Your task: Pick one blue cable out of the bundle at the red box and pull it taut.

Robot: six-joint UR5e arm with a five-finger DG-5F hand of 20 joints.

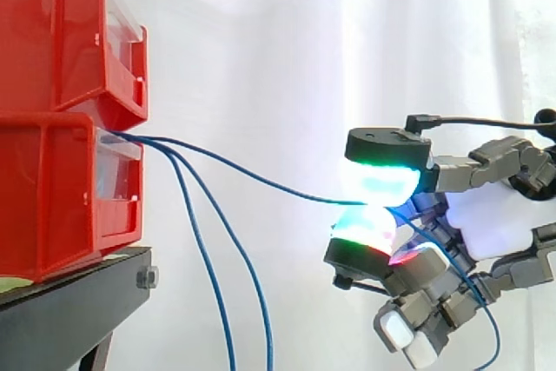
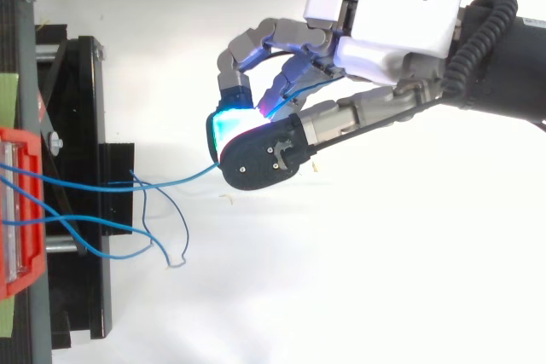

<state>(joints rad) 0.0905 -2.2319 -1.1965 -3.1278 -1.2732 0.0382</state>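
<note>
- Closest to the top camera is the hand. It's pinching one blue cable between two glowing fingertips, one above the wire and one below. The other fingers sit curled underneath, holding nothing.
- That cable comes out of the front of the lower red box and runs across open air to the pinch, well away from the box. Its loose end comes out behind the pads and droops down past the hand.
- In the side view the run has a gentle sag. From above it looks a bit wavy, so it's probably not properly taut yet.
- Two more blue cables leave the same spot on the box and just hang down in front of the black stand, apart from the held one.
- Handling guess: thin, very light and floppy, with no stiffness to speak of, and likely a smooth jacket that could slide between soft pads if tension ramps up.
- Grip spot looks sensible: partway along the wire, clear of its neighbours, with spare tail behind the pinch in case it slips.
- A steady pull straight away from the box should take the sag out. Yanking risks the wire slipping through, or tugging the box on the stand.
</note>
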